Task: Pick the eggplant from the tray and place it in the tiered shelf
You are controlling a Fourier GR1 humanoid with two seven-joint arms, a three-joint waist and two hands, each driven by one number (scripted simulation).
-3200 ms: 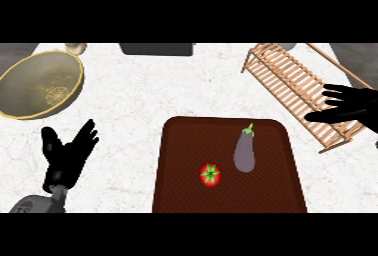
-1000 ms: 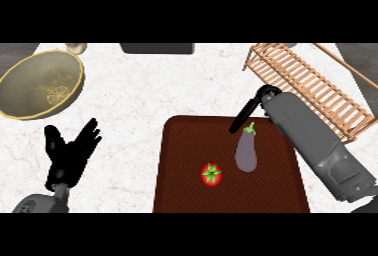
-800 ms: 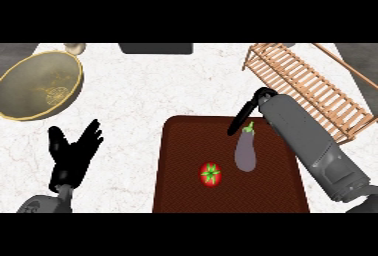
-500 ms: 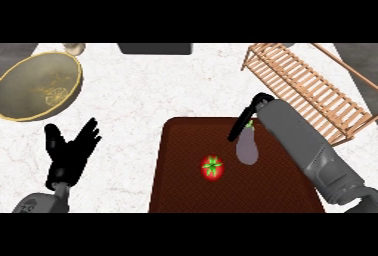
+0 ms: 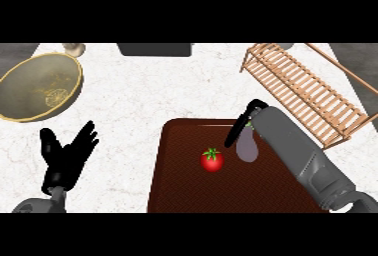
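The purple eggplant (image 5: 246, 148) lies on the dark brown tray (image 5: 184, 190), stem end pointing away from me. My right hand (image 5: 241, 125) comes down over that stem end. Its fingers reach fairly straight along the eggplant's left side, and the grey forearm is beside the right side. Whether the thumb touches the eggplant is hidden. The wooden tiered shelf (image 5: 310, 92) stands at the back right, beyond the tray. My left hand (image 5: 68, 156) rests open, fingers up, left of the tray.
A red tomato (image 5: 212, 160) sits on the tray just left of the eggplant. A large golden bowl (image 5: 37, 87) stands at the back left. A dark block (image 5: 155, 49) lies along the far edge.
My right hand swung in from beside the shelf to the eggplant's stem end and sank lower beside it. The tomato has shifted slightly towards the tray's far side. The left hand stays put.
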